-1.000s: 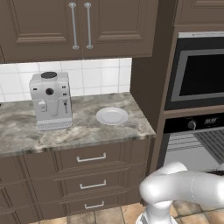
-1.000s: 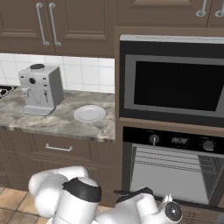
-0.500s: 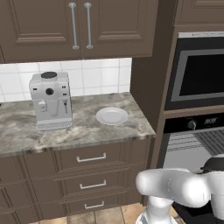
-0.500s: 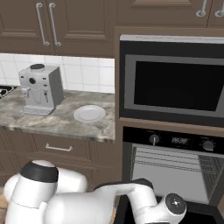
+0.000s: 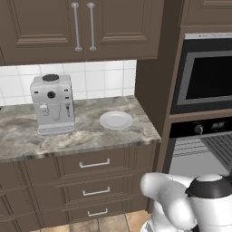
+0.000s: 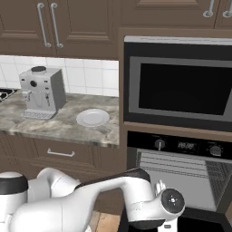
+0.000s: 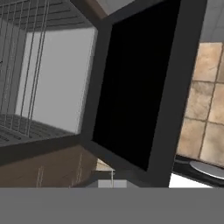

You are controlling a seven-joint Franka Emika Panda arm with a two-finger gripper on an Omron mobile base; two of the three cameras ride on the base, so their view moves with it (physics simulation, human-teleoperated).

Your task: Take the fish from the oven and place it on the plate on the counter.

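Observation:
The plate (image 5: 116,120) (image 6: 93,117) lies bare on the counter (image 5: 86,136) (image 6: 59,129), right of a coffee machine. The oven (image 6: 181,170) (image 5: 201,152) stands open below a silver-framed appliance, its silver wire racks (image 7: 22,74) showing and its door (image 7: 135,87) folded down. The fish is hidden. My arm bends low in front of the oven, with the wrist (image 6: 172,204) just above the open door. The gripper is shut, its fingers are hidden, and the frames do not tell whether anything is in it.
A grey coffee machine (image 5: 52,104) (image 6: 41,93) stands at the counter's back. Dark drawers with silver handles (image 5: 94,163) run below the counter. The silver-framed appliance (image 6: 181,86) sits above the oven. Tan floor tiles (image 7: 210,100) lie beside the open door.
The arm has swung left and a little up in front of the open oven, and the gripper has shut. The plate and coffee machine have not moved.

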